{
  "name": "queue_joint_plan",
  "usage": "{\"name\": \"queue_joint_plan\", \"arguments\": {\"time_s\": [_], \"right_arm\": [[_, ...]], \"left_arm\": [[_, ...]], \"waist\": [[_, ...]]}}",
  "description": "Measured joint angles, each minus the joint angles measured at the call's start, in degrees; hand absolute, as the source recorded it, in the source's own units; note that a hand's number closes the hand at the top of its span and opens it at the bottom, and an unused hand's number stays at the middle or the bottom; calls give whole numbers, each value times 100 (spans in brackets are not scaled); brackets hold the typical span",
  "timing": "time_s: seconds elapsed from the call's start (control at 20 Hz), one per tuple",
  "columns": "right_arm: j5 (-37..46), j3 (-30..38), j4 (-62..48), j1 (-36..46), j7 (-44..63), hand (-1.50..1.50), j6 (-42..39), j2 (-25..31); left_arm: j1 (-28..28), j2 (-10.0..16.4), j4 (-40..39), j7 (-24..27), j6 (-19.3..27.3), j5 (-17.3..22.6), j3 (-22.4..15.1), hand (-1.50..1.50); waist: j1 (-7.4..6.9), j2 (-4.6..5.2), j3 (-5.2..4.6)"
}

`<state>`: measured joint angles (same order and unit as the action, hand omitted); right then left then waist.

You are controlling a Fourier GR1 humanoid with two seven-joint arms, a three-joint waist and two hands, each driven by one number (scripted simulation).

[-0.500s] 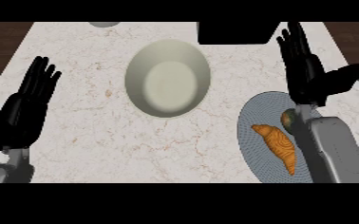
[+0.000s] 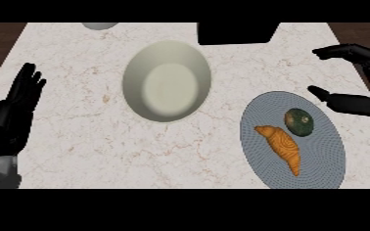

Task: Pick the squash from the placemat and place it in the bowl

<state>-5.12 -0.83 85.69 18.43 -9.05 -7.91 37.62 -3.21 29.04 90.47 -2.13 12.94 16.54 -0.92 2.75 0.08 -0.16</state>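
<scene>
Squash on placemat, untouched
Right hand (spread wide, holding nothing) has it just to its left, bowl farther left; left hand rests open beyond.

Counter: pale marble top, white with thin brown veining, filling nearly the whole view; dark brown strips show past its far left and far right corners. Directly on it: a cream bowl, upright, just left of centre, and a blue-grey round placemat at near right, close to the bowl but apart from it. Along the far edge sit a black block right of centre and a small grey object at far left, cut off, too little showing to name.
</scene>
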Motion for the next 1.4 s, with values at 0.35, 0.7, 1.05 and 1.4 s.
{"name": "queue_joint_plan", "arguments": {"time_s": [0.35,0.7,1.05,1.4], "right_arm": [[660,646,-477,-2078,-2565,-150,-18,620],[829,1310,-885,-2337,-3086,-150,-406,911],[869,1451,-419,-1713,-1980,-150,-952,1334],[1627,738,-149,-1130,-1063,-150,-1484,1807]], "left_arm": [[-21,-94,-45,-130,208,-318,-146,0],[-328,-324,-296,-184,-9,-555,-131,0],[-486,-433,-302,-355,-90,-719,-64,0],[-533,-562,-462,-224,-152,-844,-92,0]], "waist": [[-6,-20,29],[-201,-12,18],[-277,-10,12],[-353,5,10]]}}
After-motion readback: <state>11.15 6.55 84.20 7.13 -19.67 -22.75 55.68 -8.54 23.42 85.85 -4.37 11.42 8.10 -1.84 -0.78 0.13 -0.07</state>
